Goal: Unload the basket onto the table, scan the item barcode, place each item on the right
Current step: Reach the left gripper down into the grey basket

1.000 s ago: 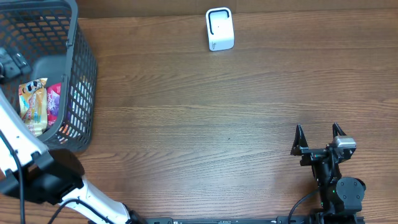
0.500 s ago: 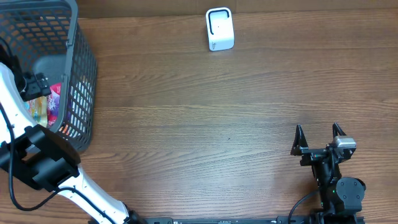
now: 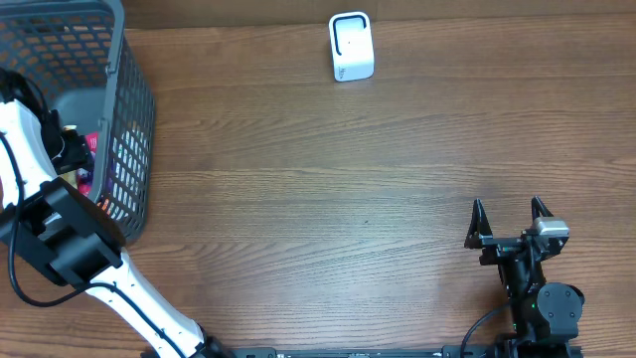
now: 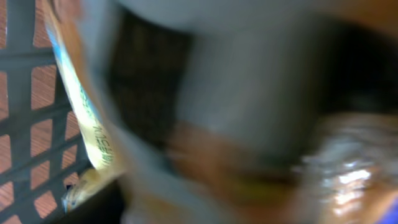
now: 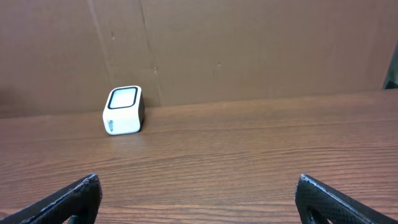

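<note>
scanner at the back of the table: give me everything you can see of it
The barcode scanner is a small white boxy unit with rounded corners, apparently plastic, with a darker side panel. Its front carries a pale, black-framed window that leans back, facing up and forward, with a small blue marking below it, too small to read. It stands upright on the wooden table, at the far edge, close to the cardboard wall. Only the table touches it; no cable is visible.

We are finding no text that we can read. The white scanner [image 5: 123, 110], standing well apart from the basket [image 3: 131, 119], is showing a small blue mark too tiny to make out. The yellow packet [image 4: 93, 135] inside the basket is showing dark print blurred beyond reading.
</note>
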